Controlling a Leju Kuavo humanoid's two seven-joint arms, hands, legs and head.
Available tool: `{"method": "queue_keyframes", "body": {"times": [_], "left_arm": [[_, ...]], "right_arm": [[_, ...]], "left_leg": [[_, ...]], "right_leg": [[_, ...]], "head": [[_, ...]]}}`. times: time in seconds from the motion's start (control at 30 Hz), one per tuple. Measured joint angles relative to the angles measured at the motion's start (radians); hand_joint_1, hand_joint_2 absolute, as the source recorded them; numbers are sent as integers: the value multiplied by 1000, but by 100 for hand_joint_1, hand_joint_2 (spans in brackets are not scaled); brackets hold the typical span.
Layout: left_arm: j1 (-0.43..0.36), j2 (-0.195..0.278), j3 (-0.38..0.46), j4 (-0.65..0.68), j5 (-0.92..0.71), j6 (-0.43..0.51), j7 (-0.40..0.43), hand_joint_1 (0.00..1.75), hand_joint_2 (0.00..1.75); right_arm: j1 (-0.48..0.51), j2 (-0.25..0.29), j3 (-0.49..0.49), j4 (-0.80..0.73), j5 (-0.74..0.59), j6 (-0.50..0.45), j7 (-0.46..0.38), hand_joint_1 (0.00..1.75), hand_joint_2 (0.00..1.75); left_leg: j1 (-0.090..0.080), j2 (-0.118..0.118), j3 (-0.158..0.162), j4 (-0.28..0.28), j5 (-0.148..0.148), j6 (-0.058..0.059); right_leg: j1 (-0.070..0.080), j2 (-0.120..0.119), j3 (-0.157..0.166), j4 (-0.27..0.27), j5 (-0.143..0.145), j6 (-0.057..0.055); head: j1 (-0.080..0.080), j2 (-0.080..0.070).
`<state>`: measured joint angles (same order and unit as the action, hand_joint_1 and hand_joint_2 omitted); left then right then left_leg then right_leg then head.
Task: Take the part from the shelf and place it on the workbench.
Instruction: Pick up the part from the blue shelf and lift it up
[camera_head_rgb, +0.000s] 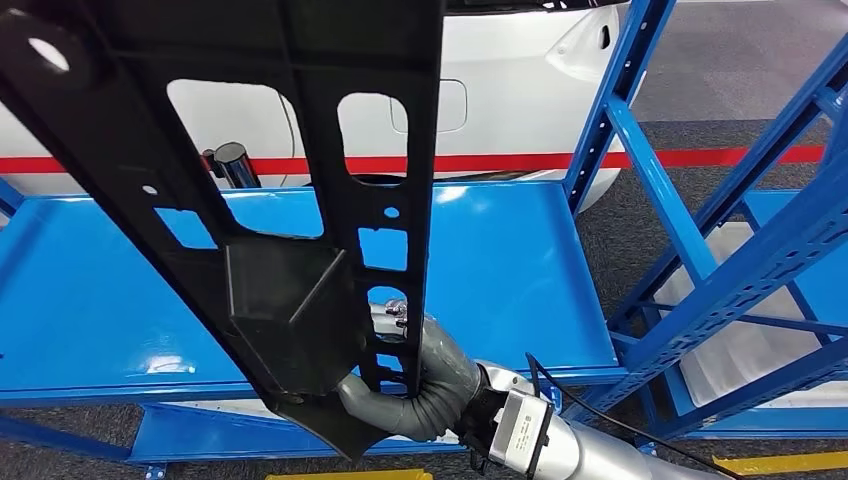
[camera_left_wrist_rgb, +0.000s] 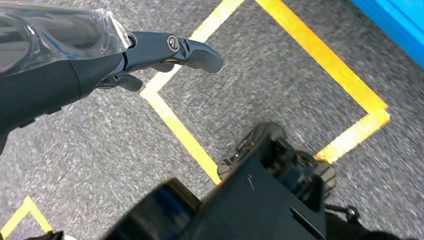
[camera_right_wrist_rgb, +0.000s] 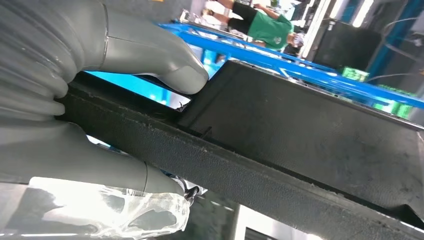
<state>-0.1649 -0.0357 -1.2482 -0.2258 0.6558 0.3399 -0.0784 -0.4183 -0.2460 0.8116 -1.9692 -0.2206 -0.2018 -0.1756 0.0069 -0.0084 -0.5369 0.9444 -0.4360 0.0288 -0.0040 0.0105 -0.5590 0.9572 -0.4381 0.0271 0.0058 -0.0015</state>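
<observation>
While it is raised in front of the head camera, the scene reads as follows:

Part: a long black plastic part (camera_head_rgb: 290, 150) with several cut-out windows and a boxy pocket near its lower end is held up in the air, tilted, above and in front of the blue shelf (camera_head_rgb: 500, 270); no contact with the shelf deck is seen.

Right hand: the right hand (camera_head_rgb: 420, 385) is closed around the lower end of the part, grey thumb on one face and the other fingers wrapped behind; in the right wrist view the thumb (camera_right_wrist_rgb: 165, 62) is pressed on the top of the black rib (camera_right_wrist_rgb: 240, 165) and a finger is curled beneath it.

Left hand: the left hand (camera_left_wrist_rgb: 150, 55) is seen hanging over the grey carpeted floor (camera_left_wrist_rgb: 280, 85), dark fingers stretched out fairly straight and apart, nothing held.

Floor: yellow tape lines (camera_left_wrist_rgb: 320, 55) are laid on the carpet in rectangles.

Shelf: a bare glossy blue deck is carried on blue perforated uprights (camera_head_rgb: 740, 270).

Background: a white car body (camera_head_rgb: 520, 60) with a red stripe (camera_head_rgb: 680, 157) at its foot stands behind the shelf; a person in a green top (camera_right_wrist_rgb: 270, 27) is seen far off, possibly bending, though the view is blurred.
</observation>
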Motion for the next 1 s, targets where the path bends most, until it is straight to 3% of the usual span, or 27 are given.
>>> {"method": "queue_keyframes", "body": {"times": [0.07, 0.1, 0.17, 0.2, 0.23, 0.27, 0.3, 0.37, 0.4, 0.43, 0.53, 0.57, 0.63, 0.7, 0.73, 0.77, 0.8, 0.9, 0.93, 1.0], "left_arm": [[1, 0, 6, 0, 5, 9, 12, 0, 175], [3, 0, 8, 0, 8, 12, 18, 0, 175], [6, 1, 12, 0, 11, 14, 26, 0, 175], [7, 1, 15, 0, 12, 14, 28, 0, 175], [8, 1, 18, 0, 12, 14, 30, 0, 175], [8, 1, 21, 0, 12, 14, 31, 0, 175], [8, 1, 23, 0, 12, 14, 31, 0, 175], [7, 1, 27, 0, 11, 14, 33, 0, 175], [7, 1, 27, 0, 11, 14, 34, 0, 175], [7, 1, 28, 0, 10, 14, 36, 0, 175], [8, 1, 29, 0, 8, 13, 40, 0, 175], [8, 1, 30, 0, 7, 13, 41, 0, 175], [4, 2, 31, 0, 7, 14, 42, 0, 175], [-1, 2, 33, 0, 7, 14, 43, 0, 175], [-3, 3, 34, 0, 7, 13, 43, 0, 175], [-4, 3, 35, 0, 6, 13, 44, 0, 175], [-2, 3, 35, 0, 4, 12, 45, 0, 175], [2, 4, 34, 0, 0, 11, 49, 0, 175], [3, 4, 34, 0, -1, 10, 48, 0, 175], [6, 5, 34, 0, -2, 10, 48, 0, 175]], "right_arm": [[13, -1, -6, -3, -10, -14, 3, 175, 175], [18, -1, -10, -5, -17, -20, 3, 175, 175], [29, -2, -18, -6, -31, -29, 3, 175, 175], [34, -2, -20, -6, -36, -32, 3, 175, 175], [39, -3, -22, -6, -39, -34, 4, 175, 175], [41, -3, -23, -6, -41, -35, 4, 175, 175], [43, -4, -24, -6, -41, -37, 4, 175, 175], [43, -4, -27, -6, -41, -42, 4, 175, 175], [43, -4, -28, -7, -41, -44, 3, 175, 175], [44, -4, -30, -7, -42, -47, 2, 175, 175], [47, -4, -33, -7, -43, -50, -2, 175, 175], [48, -4, -35, -7, -43, -50, -4, 175, 175], [49, -4, -37, -8, -43, -50, -6, 175, 175], [52, -4, -38, -8, -44, -51, -9, 175, 175], [53, -4, -38, -8, -45, -51, -11, 175, 175], [54, -4, -38, -8, -46, -52, -13, 175, 175], [55, -4, -39, -8, -47, -53, -15, 175, 175], [55, -4, -40, -12, -49, -53, -18, 175, 175], [55, -4, -40, -13, -49, -53, -18, 175, 175], [55, -4, -41, -14, -50, -54, -19, 175, 175]], "left_leg": [[4, 0, 6, -8, 8, 11], [7, 1, 9, -11, 12, 16], [8, 4, 9, -12, 16, 22], [8, 5, 8, -11, 16, 22], [8, 5, 7, -11, 17, 22], [8, 4, 7, -10, 17, 22], [10, 4, 7, -8, 17, 21], [10, 2, 5, -1, 15, 15], [9, 1, 2, 3, 15, 10], [7, 1, -1, 5, 15, 3], [9, 0, -12, 7, 23, -16], [11, 0, -20, 17, 12, -21], [13, 2, -55, 104, -59, -28], [12, 2, -97, 248, -149, -33], [12, 3, -103, 293, -171, -34], [11, 3, -91, 301, -175, -33], [11, 3, -57, 264, -162, -30], [3, 2, 86, 30, -97, -10], [-2, 2, 107, -14, -84, -4], [-10, 1, 104, -26, -68, 3]], "right_leg": [[-1, -2, -7, 21, -20, 10], [-2, -2, -24, 61, -47, 14], [-5, -3, -83, 198, -120, 20], [-7, -3, -111, 263, -145, 23], [-8, -3, -126, 298, -151, 25], [-10, -4, -121, 292, -138, 26], [-12, -4, -96, 244, -107, 27], [-15, -4, -20, 96, -41, 28], [-15, -3, 6, 42, -21, 25], [-14, -1, 17, 14, -13, 22], [-11, -1, 5, 8, -1, 0], [-11, -2, -1, 7, 6, -8], [-13, -7, -18, 5, 20, -20], [-10, -11, -36, 6, 33, -25], [-8, -13, -45, 6, 40, -25], [-6, -14, -54, 6, 48, -25], [-4, -14, -62, 6, 56, -25], [0, -11, -80, 5, 80, -16], [0, -11, -84, 4, 88, -10], [-3, -13, -88, -2, 105, 2]], "head": [[1, 0], [2, 0], [4, 0], [4, 0], [4, 0], [4, 0], [4, 0], [4, 0], [4, 0], [3, 0], [3, 0], [3, 0], [2, 0], [1, 0], [2, 0], [2, 0], [2, 0], [2, 0], [2, 0], [3, 0]]}}
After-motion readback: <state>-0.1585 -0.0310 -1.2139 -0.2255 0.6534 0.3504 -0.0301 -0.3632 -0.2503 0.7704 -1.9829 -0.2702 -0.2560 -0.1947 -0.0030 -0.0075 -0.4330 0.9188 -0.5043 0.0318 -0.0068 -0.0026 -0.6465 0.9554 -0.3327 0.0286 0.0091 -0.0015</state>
